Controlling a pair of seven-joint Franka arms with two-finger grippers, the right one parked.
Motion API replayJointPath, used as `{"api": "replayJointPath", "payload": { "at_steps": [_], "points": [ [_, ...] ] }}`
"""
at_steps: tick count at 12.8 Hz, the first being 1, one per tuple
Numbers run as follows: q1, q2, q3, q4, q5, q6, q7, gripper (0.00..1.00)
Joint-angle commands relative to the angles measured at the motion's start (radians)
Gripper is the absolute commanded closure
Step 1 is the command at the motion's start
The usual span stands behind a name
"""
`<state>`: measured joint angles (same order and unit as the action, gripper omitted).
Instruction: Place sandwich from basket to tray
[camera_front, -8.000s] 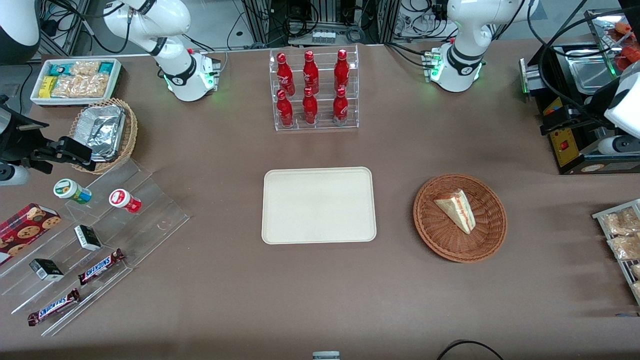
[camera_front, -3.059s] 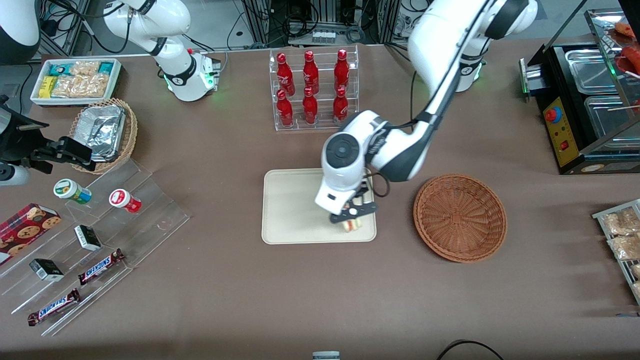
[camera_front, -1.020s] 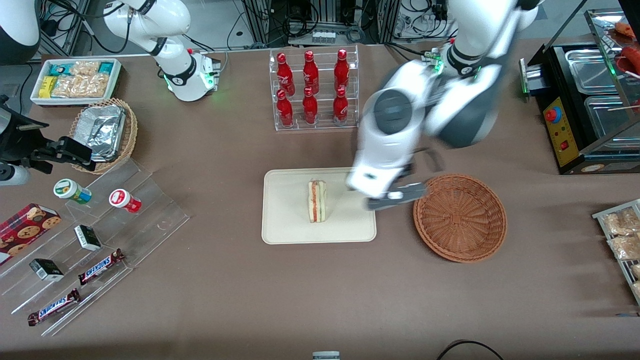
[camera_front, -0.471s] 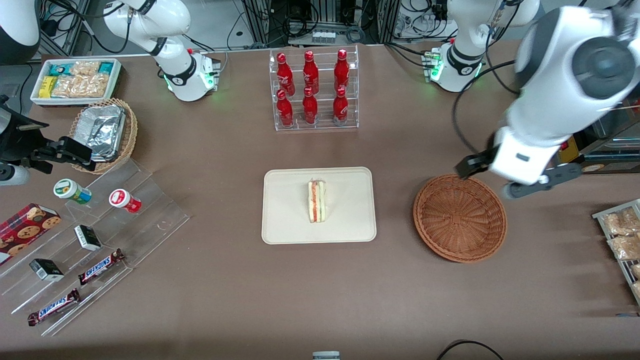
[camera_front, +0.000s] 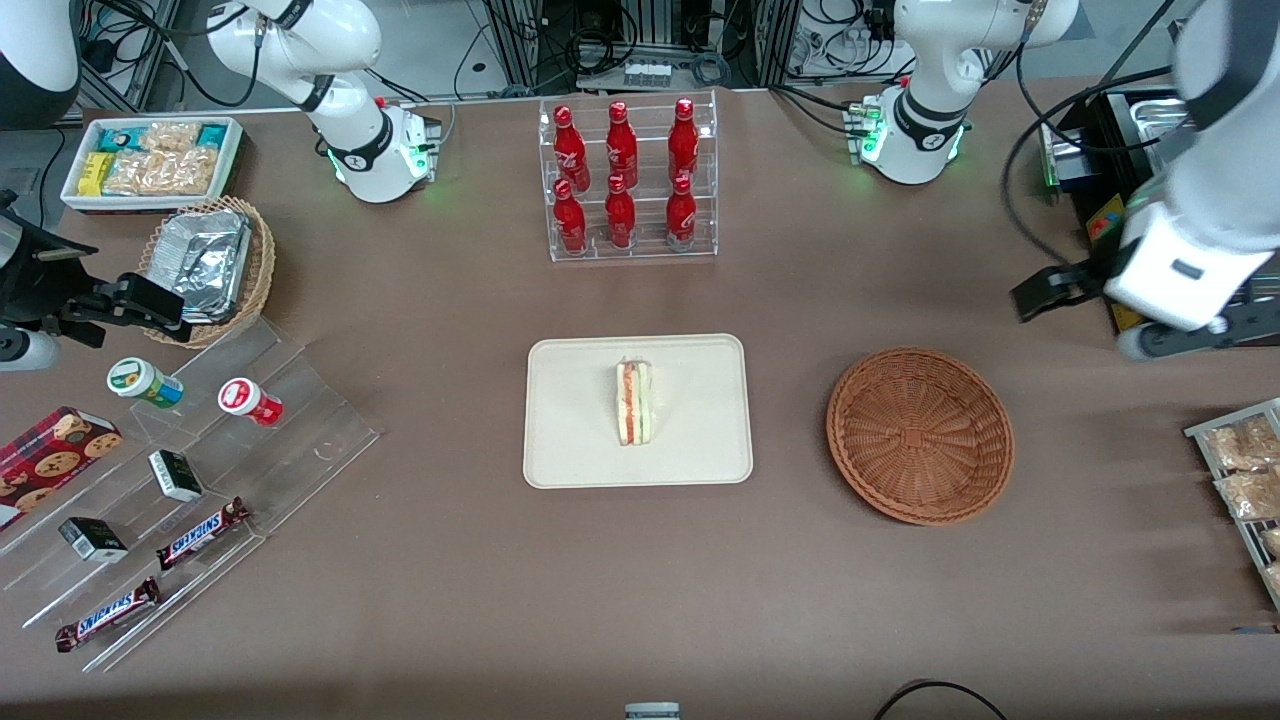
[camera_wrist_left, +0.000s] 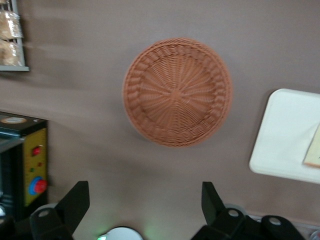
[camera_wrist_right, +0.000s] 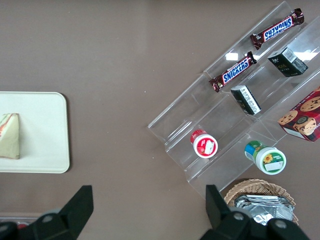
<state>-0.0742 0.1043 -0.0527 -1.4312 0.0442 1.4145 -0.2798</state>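
Observation:
The sandwich (camera_front: 634, 403) stands on its crust edge in the middle of the cream tray (camera_front: 570, 430), filling side up. Nothing lies in the reddish-brown basket (camera_front: 920, 435), which sits beside the tray toward the working arm's end of the table. My left gripper (camera_front: 1122, 312) hangs high above the table, farther toward that end than the basket, open and holding nothing. In the left wrist view the basket (camera_wrist_left: 177, 92) and a corner of the tray (camera_wrist_left: 292, 135) with the sandwich's edge (camera_wrist_left: 314, 151) lie below the open gripper (camera_wrist_left: 144, 200).
A clear rack of red bottles (camera_front: 628, 180) stands farther from the camera than the tray. A black heated case (camera_front: 1140, 190) and packet racks (camera_front: 1240, 470) sit at the working arm's end. The snack steps (camera_front: 200, 470), foil basket (camera_front: 205, 265) and white bin (camera_front: 150, 160) are at the parked arm's end.
The left gripper has swung from over the basket's rim farther toward the working arm's end, staying open. The sandwich has moved from the basket onto the tray.

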Motion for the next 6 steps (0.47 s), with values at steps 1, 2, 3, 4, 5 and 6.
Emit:
{"api": "replayJointPath", "payload": {
  "at_steps": [1, 2, 3, 4, 5, 6],
  "points": [
    [0.063, -0.058, -0.01, -0.04, -0.013, -0.023, 0.108, 0.01],
    [0.079, -0.075, -0.01, -0.061, -0.015, -0.02, 0.123, 0.01],
    [0.092, -0.09, -0.01, -0.081, -0.021, -0.014, 0.138, 0.01],
    [0.097, -0.095, -0.01, -0.092, -0.029, -0.009, 0.149, 0.01],
    [0.1, -0.094, -0.01, -0.089, -0.035, -0.006, 0.152, 0.01],
    [0.094, -0.083, -0.01, -0.083, -0.043, 0.007, 0.157, 0.01]
  ]
}}
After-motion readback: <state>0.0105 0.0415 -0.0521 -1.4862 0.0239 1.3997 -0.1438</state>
